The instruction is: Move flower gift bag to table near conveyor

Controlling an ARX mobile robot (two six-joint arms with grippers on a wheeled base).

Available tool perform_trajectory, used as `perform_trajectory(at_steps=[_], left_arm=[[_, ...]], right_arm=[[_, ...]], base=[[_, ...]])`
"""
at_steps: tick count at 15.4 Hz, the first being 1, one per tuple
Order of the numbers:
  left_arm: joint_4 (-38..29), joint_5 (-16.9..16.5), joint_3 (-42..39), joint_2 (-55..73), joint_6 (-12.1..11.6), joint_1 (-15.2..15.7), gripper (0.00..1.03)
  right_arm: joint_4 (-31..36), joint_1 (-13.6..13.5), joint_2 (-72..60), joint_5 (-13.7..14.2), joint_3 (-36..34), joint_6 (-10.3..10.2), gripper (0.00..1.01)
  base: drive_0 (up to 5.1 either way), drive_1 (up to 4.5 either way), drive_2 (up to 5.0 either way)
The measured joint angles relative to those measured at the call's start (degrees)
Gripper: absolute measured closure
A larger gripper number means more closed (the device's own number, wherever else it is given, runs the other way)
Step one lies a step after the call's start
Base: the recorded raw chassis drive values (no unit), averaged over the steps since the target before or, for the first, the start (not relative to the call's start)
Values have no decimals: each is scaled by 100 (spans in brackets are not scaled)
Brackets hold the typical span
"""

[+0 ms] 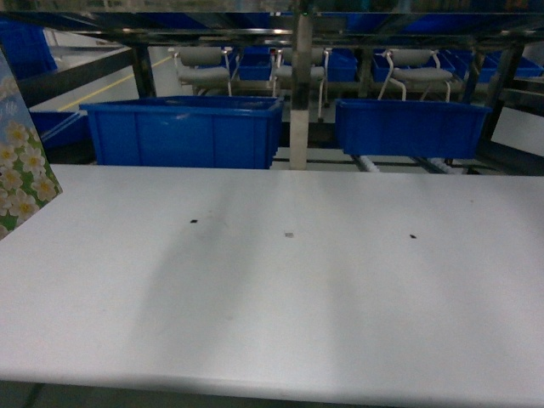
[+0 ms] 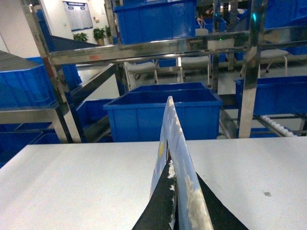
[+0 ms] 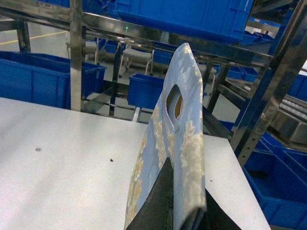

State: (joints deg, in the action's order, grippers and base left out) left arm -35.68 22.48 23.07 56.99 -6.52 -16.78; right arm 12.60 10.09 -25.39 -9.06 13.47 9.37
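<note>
Head view: the table (image 1: 280, 297) fills the foreground. A few small dark specks sit toward its middle.

Flower gift bag (image 1: 21, 161): only a corner shows, at the table's left edge. It is raised rather than flat, and I cannot tell whether its base touches the top.

Left gripper (image 2: 173, 203): dark fingers (image 2: 160, 211) are pinched on the bag's top edge, which is seen edge-on. The narrow grip on the rim probably lets the bag hang upright for setting down.

Right gripper (image 3: 168, 203): it is closed the same way on a blue flowered bag (image 3: 182, 120) with a cut-out handle hole. This bag hangs near the table's right edge, outside the head view. I judge it to be a second bag, but I am not certain.

Conveyor (image 1: 399, 163): its roller lanes run just beyond the far edge, so the bags are already over the target surface. Lowering and release look like what is left.

Containers: the left blue bin (image 1: 183, 132) and the right blue bin (image 1: 408, 127) sit on the lanes. Nothing rises above their rims. The left wrist view shows part of one interior with no contents visible, and the rest is hidden.
</note>
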Motion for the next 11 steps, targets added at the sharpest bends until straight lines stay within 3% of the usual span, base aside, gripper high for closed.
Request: perform_trajectory(at_steps=[1, 7, 11], left_arm=[[-2, 0, 0, 0, 0, 0, 101], [11, 9, 0, -24, 0, 4, 101], [7, 0, 0, -13, 0, 4, 101]], right_arm=[[11, 0, 2, 0, 0, 0, 99], [-15, 0, 31, -17, -7, 2, 99], [17, 2, 35, -17, -7, 2, 99]], base=[[-492, 254, 254], [0, 0, 0], [1, 434, -432]])
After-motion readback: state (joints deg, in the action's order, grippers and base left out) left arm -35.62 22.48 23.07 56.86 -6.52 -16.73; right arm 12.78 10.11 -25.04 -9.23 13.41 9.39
